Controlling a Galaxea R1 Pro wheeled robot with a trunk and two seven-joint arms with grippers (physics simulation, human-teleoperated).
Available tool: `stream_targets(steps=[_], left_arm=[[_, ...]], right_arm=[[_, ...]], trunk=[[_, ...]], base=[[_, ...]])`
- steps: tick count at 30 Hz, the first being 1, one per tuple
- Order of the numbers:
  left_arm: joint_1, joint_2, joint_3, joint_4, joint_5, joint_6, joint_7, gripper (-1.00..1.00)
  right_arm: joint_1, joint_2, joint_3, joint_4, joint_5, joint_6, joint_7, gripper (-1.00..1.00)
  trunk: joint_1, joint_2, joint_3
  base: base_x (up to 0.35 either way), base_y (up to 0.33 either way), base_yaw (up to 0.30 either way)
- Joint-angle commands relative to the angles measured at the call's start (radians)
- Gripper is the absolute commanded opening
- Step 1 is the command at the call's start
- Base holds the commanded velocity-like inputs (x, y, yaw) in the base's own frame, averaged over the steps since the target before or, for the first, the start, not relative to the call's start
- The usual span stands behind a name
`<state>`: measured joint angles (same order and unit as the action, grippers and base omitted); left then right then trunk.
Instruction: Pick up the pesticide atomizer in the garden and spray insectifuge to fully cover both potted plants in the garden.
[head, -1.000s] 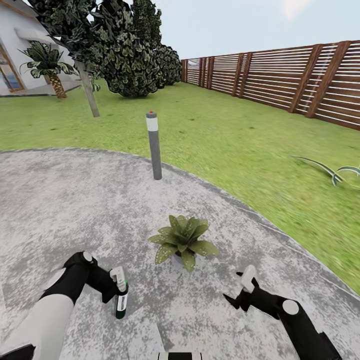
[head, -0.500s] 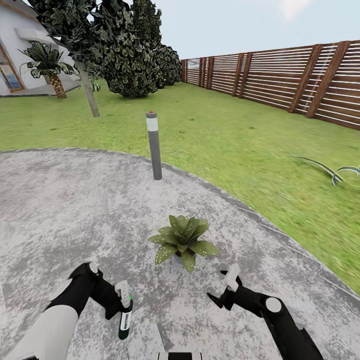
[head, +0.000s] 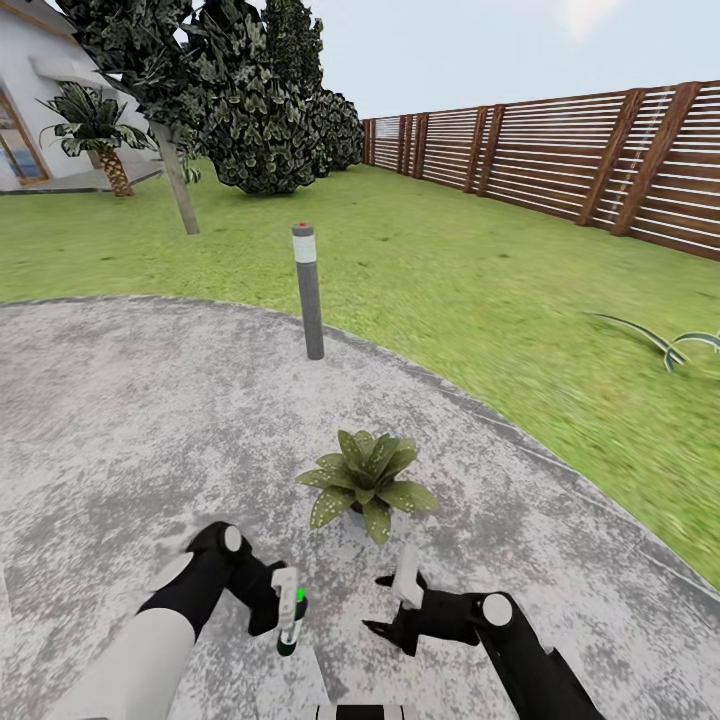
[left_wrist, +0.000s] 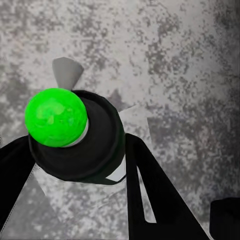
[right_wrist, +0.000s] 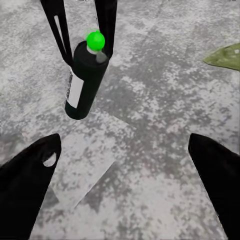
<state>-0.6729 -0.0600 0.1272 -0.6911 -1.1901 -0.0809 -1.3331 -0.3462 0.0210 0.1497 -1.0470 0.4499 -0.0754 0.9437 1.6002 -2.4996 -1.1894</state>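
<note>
My left gripper (head: 284, 604) is shut on the pesticide atomizer (head: 288, 628), a slim dark bottle with a pale label and a green-tipped head, held above the paving. The left wrist view looks down on the atomizer (left_wrist: 82, 145) between two black fingers (left_wrist: 150, 200). In the right wrist view the atomizer (right_wrist: 85, 82) hangs between those fingers (right_wrist: 107, 22). My right gripper (head: 392, 604) is open and empty, a little to the right of the bottle, and it also appears as the right gripper (right_wrist: 122, 145). One potted plant (head: 367, 482) stands just beyond both grippers; a leaf (right_wrist: 225, 55) of it is visible.
A grey bollard lamp (head: 308, 290) stands at the edge of the round paved patio (head: 120, 420). Lawn (head: 480, 290) lies beyond, with a slatted wooden fence (head: 600, 160) at the right, a striped agave (head: 670, 345), trees (head: 250, 100) and a house (head: 30, 110) at the far left.
Both arms have swung inward toward the middle. The left gripper has carried the atomizer to the right, and the right gripper has moved left, so the two are now close together.
</note>
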Motion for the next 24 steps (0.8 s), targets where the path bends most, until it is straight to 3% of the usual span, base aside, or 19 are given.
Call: stream_targets(steps=[1,11,18,24], left_arm=[[-0.001,-0.005,0.007,-0.001,-0.009,-0.014,-0.003,-1.00],[0.000,-0.051,0.006,0.006,-0.002,-0.099,-0.006,-1.00],[0.001,-0.097,-0.001,0.008,0.018,-0.104,-0.010,-1.00],[0.001,-0.115,-0.004,0.008,0.019,-0.102,-0.003,-1.00]], right_arm=[[0.000,0.000,-0.001,-0.008,0.010,-0.008,0.003,-1.00],[0.000,0.006,-0.001,-0.040,0.009,-0.007,0.006,-1.00],[0.000,0.007,-0.001,-0.040,0.010,-0.007,0.006,-1.00],[0.000,0.007,-0.001,-0.041,0.009,-0.007,0.005,-1.00]], trunk=[[0.000,0.000,-0.001],[0.000,0.000,-0.001],[0.000,0.000,-0.001],[0.000,0.000,-0.001]], base=[[0.000,0.000,0.000],[0.000,0.000,0.000],[0.000,0.000,0.000],[0.000,0.000,0.000]])
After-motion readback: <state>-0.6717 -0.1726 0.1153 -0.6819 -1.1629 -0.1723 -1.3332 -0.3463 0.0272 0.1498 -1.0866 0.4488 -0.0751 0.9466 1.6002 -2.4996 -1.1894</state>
